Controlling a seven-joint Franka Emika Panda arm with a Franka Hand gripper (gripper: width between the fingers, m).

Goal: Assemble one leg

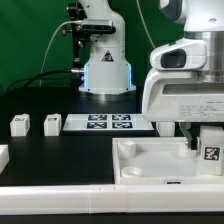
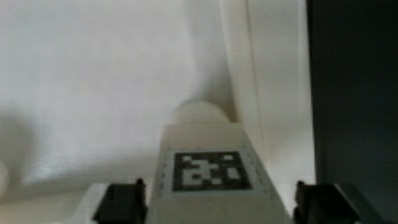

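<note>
My gripper (image 1: 206,141) is closing on one leg (image 1: 211,153), a small white block with a black-and-white tag. The leg is upright over the right end of the large white panel (image 1: 140,162). In the wrist view the leg (image 2: 208,150) sits between my two dark fingers (image 2: 121,200), with the gripper (image 2: 222,201) closing on its sides. The leg's rounded far end points at the panel (image 2: 107,90) close to the panel's edge. I cannot tell whether it touches the panel. Two more legs (image 1: 19,124) (image 1: 52,123) stand on the black table at the exterior view's left.
The marker board (image 1: 108,123) lies on the table behind the panel, in front of the robot base (image 1: 106,72). Another white part (image 1: 3,155) shows at the exterior view's left edge. In the wrist view black table (image 2: 356,80) lies beside the panel's edge.
</note>
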